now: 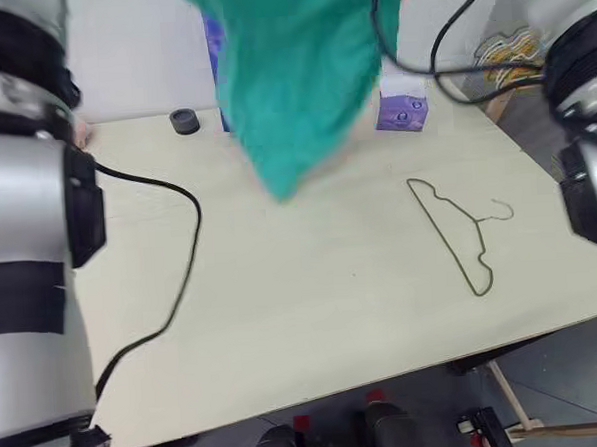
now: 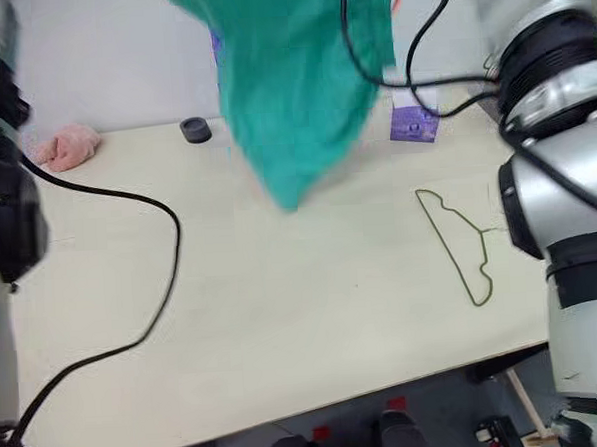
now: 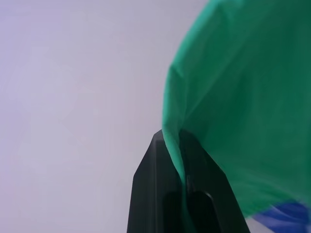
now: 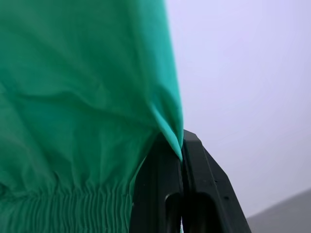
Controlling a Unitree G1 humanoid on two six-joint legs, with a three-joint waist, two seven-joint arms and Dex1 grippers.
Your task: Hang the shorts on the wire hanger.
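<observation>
Both claws, left [image 3: 182, 182] and right [image 4: 181, 191], are pinching the shorts [image 1: 296, 78] aloft above the desk [image 1: 313, 303]. Next comes lowering them toward the hanger [image 1: 459, 235], lying flat.

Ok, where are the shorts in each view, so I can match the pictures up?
Left eye: shorts hang top centre, above the table.
Right eye: top centre again, left of the hanger.
Left wrist: right half, edge pinched in the left claw.
Right wrist: left half, edge pinched in the right claw.
Shared landmark: the shorts' teal fabric itself.
</observation>
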